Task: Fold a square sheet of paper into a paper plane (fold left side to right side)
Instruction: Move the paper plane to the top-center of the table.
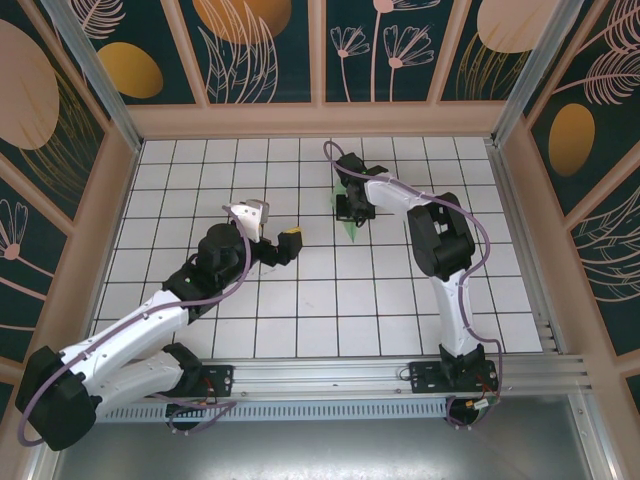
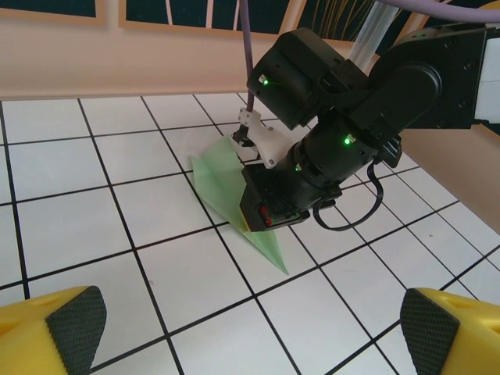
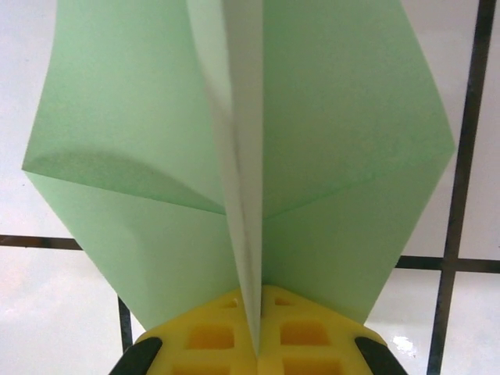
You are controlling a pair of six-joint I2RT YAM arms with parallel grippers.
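Observation:
The pale green sheet of paper is folded into a narrow pointed paper plane [image 1: 352, 229] lying on the white tiled table right of centre. My right gripper [image 1: 350, 208] is down on it, shut on the upright centre crease. In the right wrist view the yellow fingers [image 3: 203, 336] pinch that crease, and the wings [image 3: 344, 141] spread to both sides. My left gripper [image 1: 275, 238] hovers open about two tiles left of the plane. In the left wrist view its yellow fingertips [image 2: 74, 324] frame bare tiles, with the plane [image 2: 223, 183] and right gripper [image 2: 262, 215] ahead.
A white tiled table [image 1: 300, 310] with black grid lines is boxed in by beige walls [image 1: 320, 120] at the back and sides. An aluminium rail [image 1: 330, 375] carrying both arm bases runs along the near edge.

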